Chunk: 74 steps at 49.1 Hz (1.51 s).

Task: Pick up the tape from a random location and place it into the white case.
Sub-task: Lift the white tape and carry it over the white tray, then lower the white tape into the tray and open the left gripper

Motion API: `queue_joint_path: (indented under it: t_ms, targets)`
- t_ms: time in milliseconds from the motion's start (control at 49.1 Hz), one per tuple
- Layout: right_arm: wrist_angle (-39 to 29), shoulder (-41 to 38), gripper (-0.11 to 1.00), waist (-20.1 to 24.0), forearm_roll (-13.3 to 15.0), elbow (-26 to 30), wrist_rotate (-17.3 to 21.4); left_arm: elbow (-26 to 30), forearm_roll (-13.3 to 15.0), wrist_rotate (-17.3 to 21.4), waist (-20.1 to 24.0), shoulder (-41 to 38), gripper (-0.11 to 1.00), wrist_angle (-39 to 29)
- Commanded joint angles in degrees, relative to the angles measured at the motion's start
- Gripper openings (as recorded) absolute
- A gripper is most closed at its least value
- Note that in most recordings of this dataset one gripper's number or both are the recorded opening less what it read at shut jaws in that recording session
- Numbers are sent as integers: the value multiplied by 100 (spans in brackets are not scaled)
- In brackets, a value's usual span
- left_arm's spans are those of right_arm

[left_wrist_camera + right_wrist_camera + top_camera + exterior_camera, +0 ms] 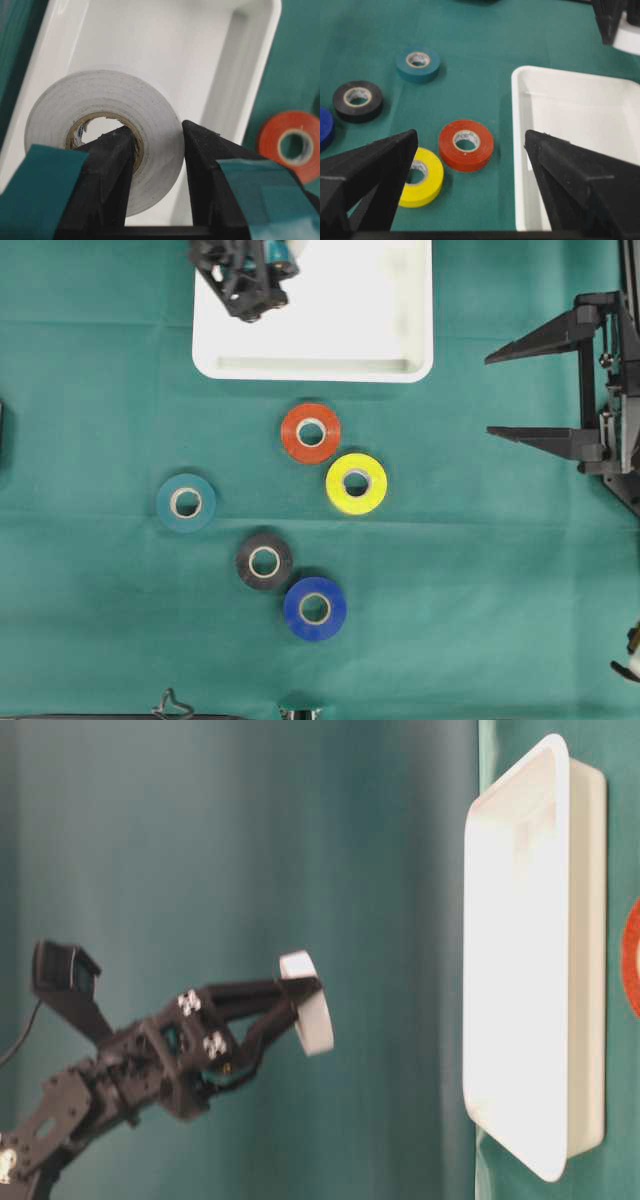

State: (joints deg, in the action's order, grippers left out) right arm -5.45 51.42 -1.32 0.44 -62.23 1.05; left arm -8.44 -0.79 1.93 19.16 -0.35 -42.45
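My left gripper (157, 137) is shut on a white tape roll (100, 100), one finger through its core and the other against its outer face. It hangs over the white case (150, 35). From table level the roll (312, 1010) stands on edge in the gripper (300, 995), apart from the case (510, 970). From overhead the left gripper (265, 302) is over the case's (350, 310) far left part. My right gripper (490, 395) stands open at the right, holding nothing.
Loose rolls lie on the green cloth in front of the case: red (310, 432), yellow (356, 483), teal (186, 502), black (264, 561) and blue (315, 608). In the right wrist view the red roll (466, 144) and yellow roll (420, 176) lie beside the case's side (520, 75).
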Motion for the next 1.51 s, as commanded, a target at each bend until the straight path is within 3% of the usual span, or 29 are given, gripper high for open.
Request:
queue_joint_path:
  t_ms: [0,224,1038,1486]
  targets:
    - [35,-26,91,0,0,158,-9,439,0,9,-53,-79,24,44]
    - [35,-26,91,0,0,167,-9,870,-9,9,-141,-431,24,-9]
    - [9,-26,91,0,0,167,-9,765,0,9,-141,-413,24,-167]
    - [9,-88,91,0,0,149,-9,176,-9,0,-62,-958,24,439]
